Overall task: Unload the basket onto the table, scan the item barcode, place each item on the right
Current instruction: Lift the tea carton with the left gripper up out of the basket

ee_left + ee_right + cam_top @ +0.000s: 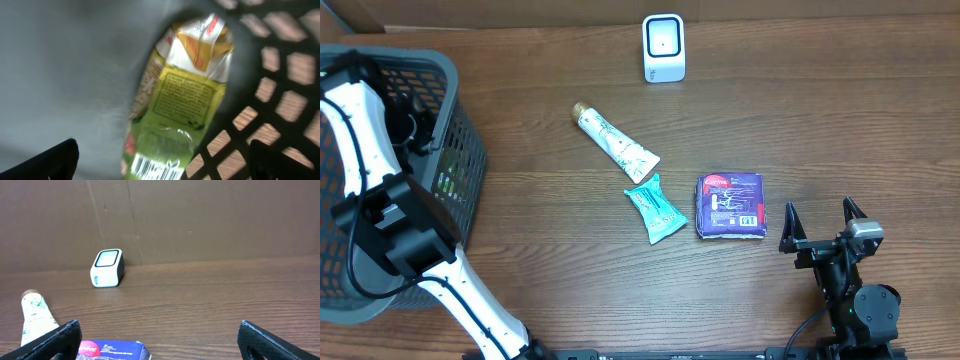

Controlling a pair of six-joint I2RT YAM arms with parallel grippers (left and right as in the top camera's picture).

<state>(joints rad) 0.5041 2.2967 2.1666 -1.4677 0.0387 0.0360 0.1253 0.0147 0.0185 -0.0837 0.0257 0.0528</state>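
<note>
The table's (820, 120) far edge bore a scanner (663, 47). Left gripper (162, 162) gaped over a packet (185, 95) in the basket (468, 150); right gripper (820, 228) gaped empty

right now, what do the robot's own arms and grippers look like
The left arm has white tube-like links joined by chunky black joint housings, with a black cable looping beside it. The right arm is all black, with a small grey block near its wrist. The left gripper and right gripper each have two flat matte-black fingers.
</note>
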